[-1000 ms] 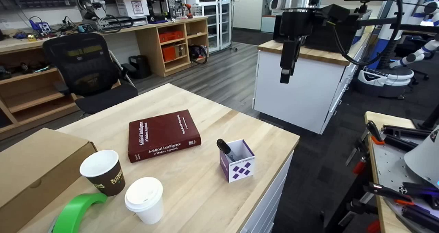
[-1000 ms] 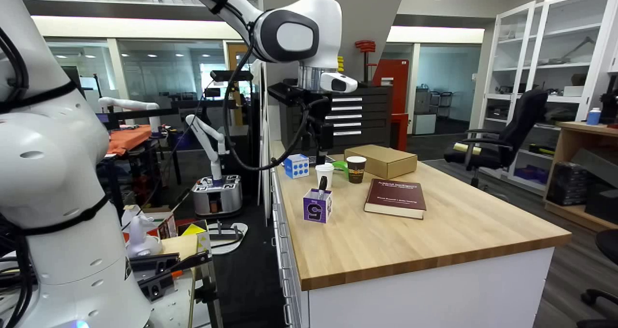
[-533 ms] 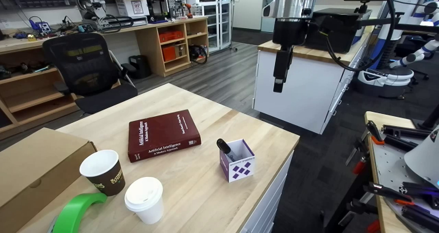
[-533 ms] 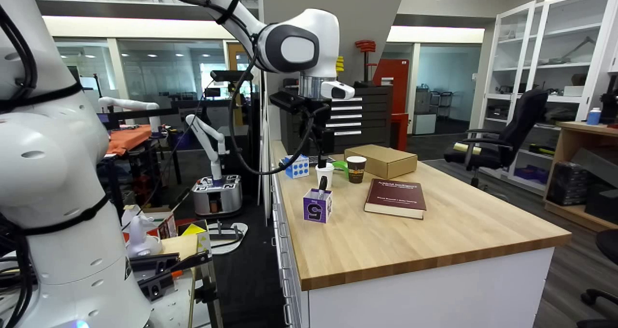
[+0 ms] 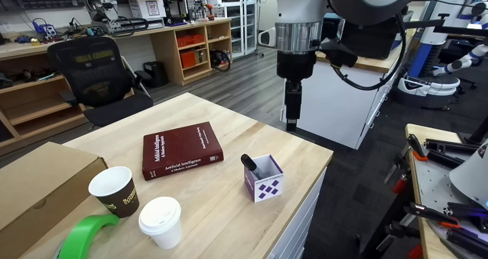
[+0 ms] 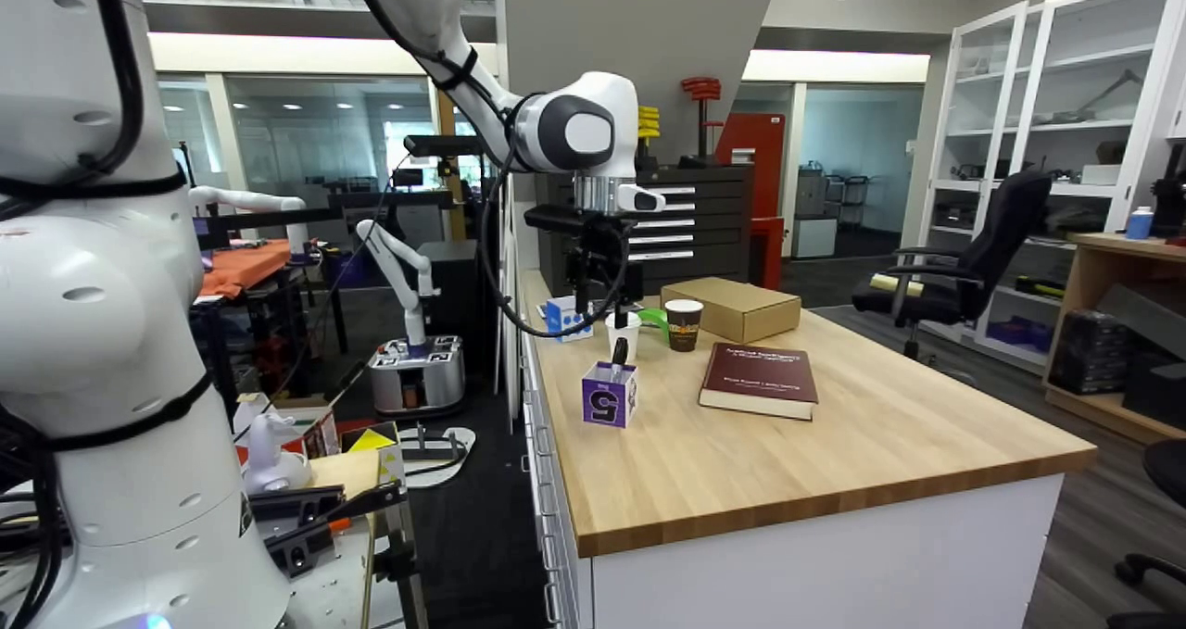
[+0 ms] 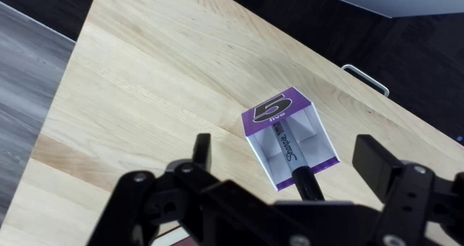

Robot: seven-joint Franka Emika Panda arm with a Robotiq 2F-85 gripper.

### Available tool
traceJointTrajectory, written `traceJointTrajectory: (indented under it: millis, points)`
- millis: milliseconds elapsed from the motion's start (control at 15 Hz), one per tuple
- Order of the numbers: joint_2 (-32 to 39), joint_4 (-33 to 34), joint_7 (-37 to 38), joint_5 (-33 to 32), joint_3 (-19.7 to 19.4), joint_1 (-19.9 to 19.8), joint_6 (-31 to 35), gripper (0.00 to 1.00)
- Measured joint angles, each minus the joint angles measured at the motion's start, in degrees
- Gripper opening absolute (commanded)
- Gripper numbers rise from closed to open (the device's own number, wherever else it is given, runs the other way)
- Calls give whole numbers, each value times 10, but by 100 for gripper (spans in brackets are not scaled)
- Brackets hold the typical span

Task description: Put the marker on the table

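The marker, a grey Sharpie with a black cap, leans cap-up in a small open white-and-purple box. The marker shows in both exterior views (image 5: 249,163) (image 6: 619,355) and in the wrist view (image 7: 289,148); its lower end is hidden in the box. The box (image 5: 271,188) (image 6: 604,402) (image 7: 276,110) stands on the pale wood table (image 5: 217,217) (image 6: 834,471) (image 7: 137,94) near an edge. My gripper (image 5: 291,124) (image 6: 602,307) (image 7: 284,152) is open and empty above the table, fingers pointing down. In the wrist view the marker lies between the fingers' lines, apart from them, its cap end hidden by the gripper.
A red book (image 5: 181,148) (image 6: 758,379) lies beside the box. A white lidded cup (image 5: 162,221), a dark paper cup (image 5: 116,192), a green object (image 5: 84,236), a cardboard box (image 5: 45,186) and a blue-and-white cube (image 6: 568,319) also stand on the table.
My gripper has come lower and, in an exterior view, moved left closer to the box. Two separate fingers now show in an exterior view. The marker and box have not moved.
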Motion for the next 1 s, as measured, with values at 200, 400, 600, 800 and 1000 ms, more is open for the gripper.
traceJointTrajectory:
  millis: [200,400,600,800,1000]
  points:
    - [36,32,0,-45,10,18,1,100]
    - [63,56,-2,-63,15,30,7,100]
    - [72,66,-3,-65,16,34,8,100]
    - [72,67,-6,-65,16,34,8,100]
    - [74,67,-10,-65,16,34,11,100]
